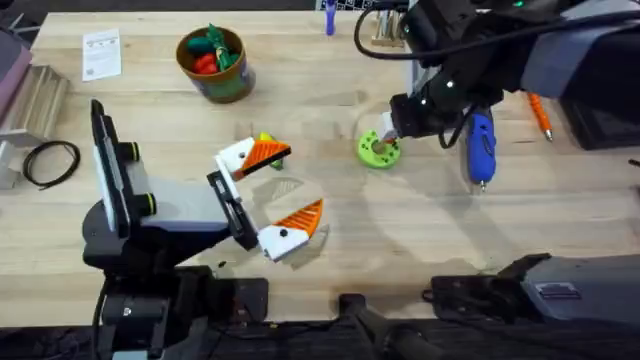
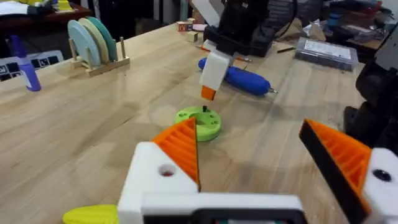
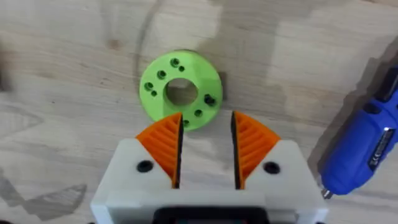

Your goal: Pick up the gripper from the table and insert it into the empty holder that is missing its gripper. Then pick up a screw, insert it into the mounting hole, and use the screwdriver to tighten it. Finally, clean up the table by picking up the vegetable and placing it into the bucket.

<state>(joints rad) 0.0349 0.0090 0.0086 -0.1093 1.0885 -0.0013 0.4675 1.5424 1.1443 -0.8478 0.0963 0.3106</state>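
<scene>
My left gripper (image 1: 300,182) lies open and wide near the table's middle. Both its white fingers carry orange ribbed pads. The far finger is the holder (image 2: 146,174), with the orange gripper (image 2: 181,144) seated in it and a round mounting hole in its white block. The yellow vegetable (image 1: 262,139) peeks out just behind that finger. My right gripper (image 3: 206,118) hovers open just above a green disc (image 3: 180,90) with a small screw in one of its holes, nothing between the pads. The blue screwdriver (image 1: 482,148) lies right of the disc. The bucket (image 1: 212,62) stands at the back left.
Red and green toy vegetables fill the bucket. A paper card (image 1: 101,52) and a coiled black cable (image 1: 50,160) lie at the left. A rack of discs (image 2: 93,40) and a blue marker (image 2: 22,59) stand at the far edge. An orange-handled tool (image 1: 541,115) lies far right.
</scene>
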